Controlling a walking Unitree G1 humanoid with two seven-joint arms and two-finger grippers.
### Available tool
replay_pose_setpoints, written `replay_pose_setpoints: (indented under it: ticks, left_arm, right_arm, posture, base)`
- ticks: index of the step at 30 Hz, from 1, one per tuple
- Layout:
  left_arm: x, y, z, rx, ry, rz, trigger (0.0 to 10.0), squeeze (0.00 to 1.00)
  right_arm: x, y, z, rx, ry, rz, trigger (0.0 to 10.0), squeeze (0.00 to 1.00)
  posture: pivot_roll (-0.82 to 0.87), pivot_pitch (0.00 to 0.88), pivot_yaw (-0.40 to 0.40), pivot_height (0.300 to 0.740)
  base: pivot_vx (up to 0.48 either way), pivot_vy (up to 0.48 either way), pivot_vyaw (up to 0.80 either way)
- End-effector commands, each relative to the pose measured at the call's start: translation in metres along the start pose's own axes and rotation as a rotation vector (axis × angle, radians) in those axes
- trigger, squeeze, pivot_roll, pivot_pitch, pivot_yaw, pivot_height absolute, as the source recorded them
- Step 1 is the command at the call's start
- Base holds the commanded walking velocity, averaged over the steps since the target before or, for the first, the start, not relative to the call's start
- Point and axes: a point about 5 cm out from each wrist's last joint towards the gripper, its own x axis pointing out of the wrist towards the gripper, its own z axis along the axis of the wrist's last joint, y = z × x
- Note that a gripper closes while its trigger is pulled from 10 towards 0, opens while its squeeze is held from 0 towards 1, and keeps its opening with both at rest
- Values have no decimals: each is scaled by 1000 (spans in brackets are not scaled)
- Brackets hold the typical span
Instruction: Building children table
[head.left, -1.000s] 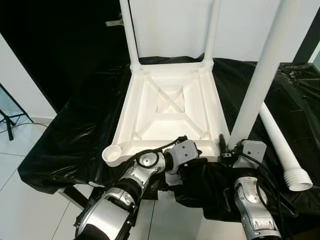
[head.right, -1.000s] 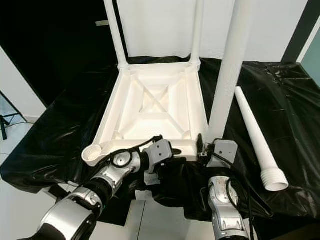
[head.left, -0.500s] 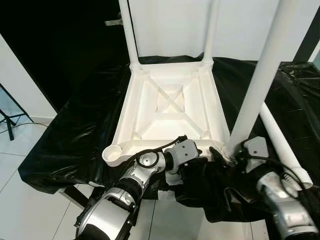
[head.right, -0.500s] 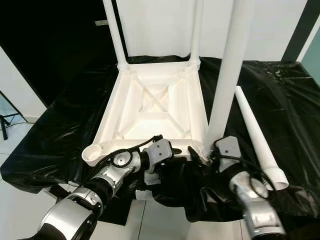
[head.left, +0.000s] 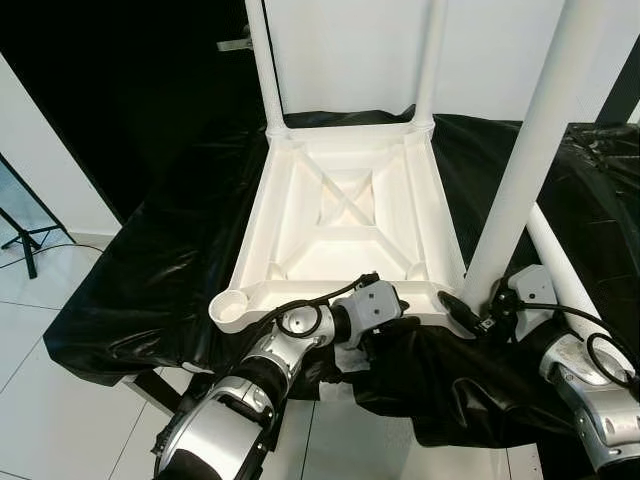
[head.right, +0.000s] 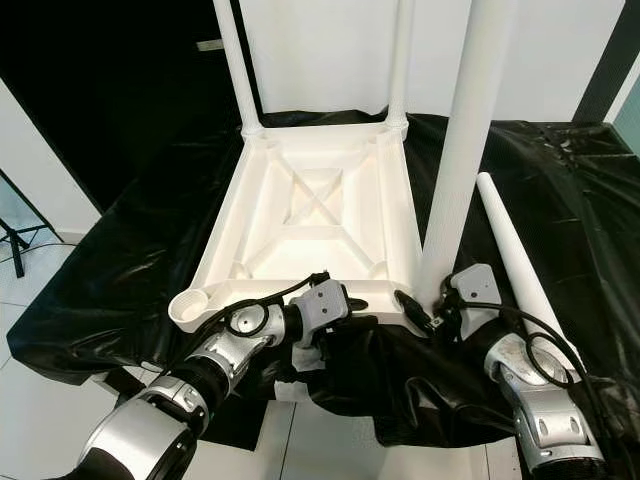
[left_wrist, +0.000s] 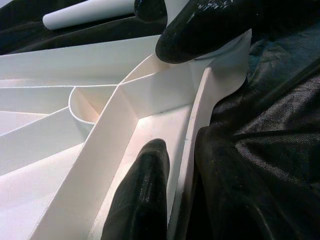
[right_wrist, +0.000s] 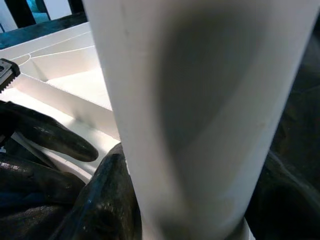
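Lying upside down on a black sheet (head.left: 150, 290), the white children's table (head.left: 345, 215) is seen with 2 legs (head.left: 262, 65) fitted at its far corners. A 3rd leg (head.left: 525, 150) is held upright at the near right corner, pinched at its base between the fingers of the right hand (head.left: 480, 315). The near edge of the table is clamped by the left hand (left_wrist: 172, 150), 1 finger (left_wrist: 142, 195) inside the rim and 1 outside. A 4th leg (head.right: 515, 265) is laid loose on the sheet to the right.
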Motion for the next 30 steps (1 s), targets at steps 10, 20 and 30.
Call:
replay_pose_setpoints:
  ticks: [10, 20, 30]
  left_arm:
    - [-10, -19, -38, -100, 174, -8, 10000, 0]
    - [-12, -18, -40, -99, 180, -7, 10000, 0]
    - [-9, -17, -36, -97, 172, -5, 10000, 0]
  right_arm:
    - [21, 50, -13, 184, -76, -392, 0, 0]
    - [22, 49, -12, 226, -92, -615, 0, 0]
    - [32, 53, -2, 199, -138, -457, 10000, 1000]
  posture:
    - [-106, 0, 60, 740]
    - [-109, 0, 64, 740]
    - [-112, 0, 59, 740]
  base:
    - [0, 0, 0]
    - [0, 0, 0]
    - [0, 0, 0]
